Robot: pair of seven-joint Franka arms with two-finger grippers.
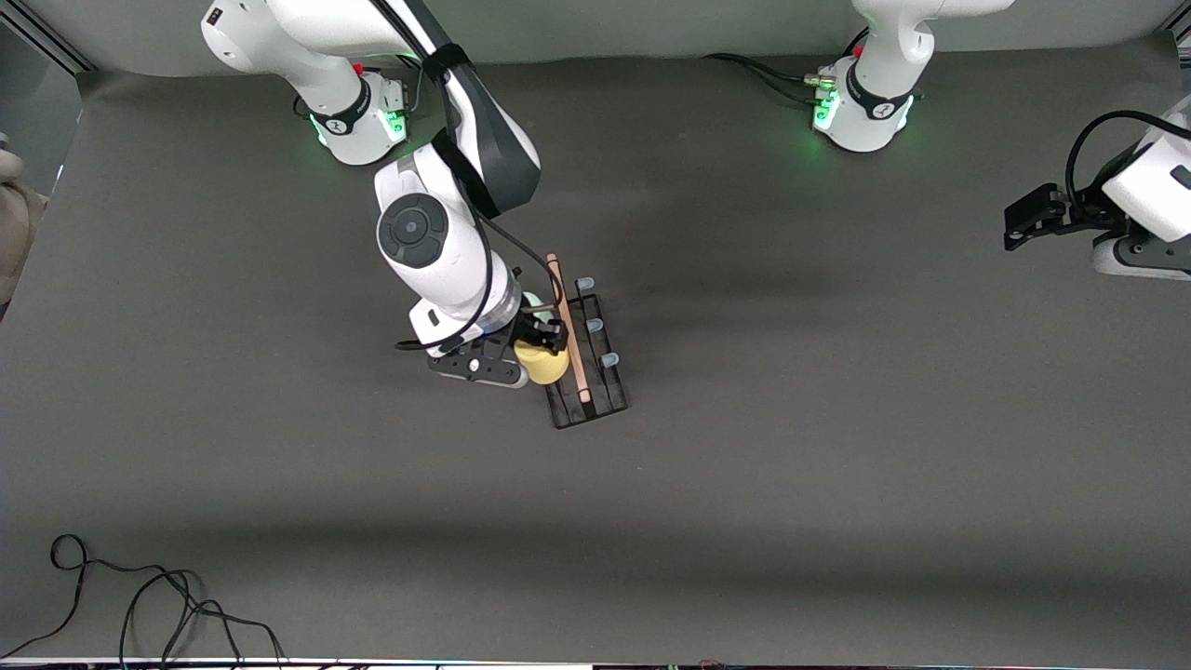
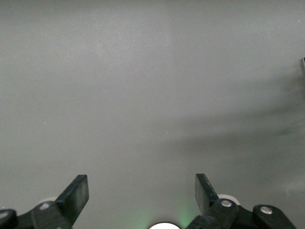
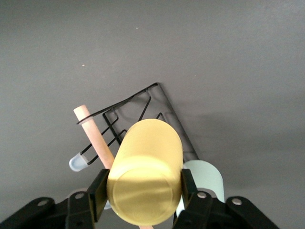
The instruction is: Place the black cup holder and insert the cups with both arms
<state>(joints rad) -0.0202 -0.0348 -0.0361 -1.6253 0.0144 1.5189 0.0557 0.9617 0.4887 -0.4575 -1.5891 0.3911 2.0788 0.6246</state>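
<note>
The black cup holder (image 1: 595, 395) stands mid-table, with its wooden rod (image 1: 568, 326) on top and three pale-tipped pegs (image 1: 595, 325) bare on the side toward the left arm's end. My right gripper (image 1: 544, 342) is over the holder's other side, shut on the yellow cup (image 1: 542, 365). In the right wrist view the fingers (image 3: 97, 193) clasp the yellow cup (image 3: 145, 176) on both sides, over the rack (image 3: 157, 102) and beside the rod (image 3: 93, 136). A pale green cup (image 3: 205, 179) sits on the rack beside it (image 1: 533, 302). The light blue cup is out of view. My left gripper (image 1: 1023, 219) waits open and empty (image 2: 141, 191) at its end of the table.
A loose black cable (image 1: 140, 596) lies on the table at the front corner toward the right arm's end. Both arm bases (image 1: 363, 121) (image 1: 861, 112) stand along the table's back edge. Bare grey mat (image 1: 837, 419) surrounds the holder.
</note>
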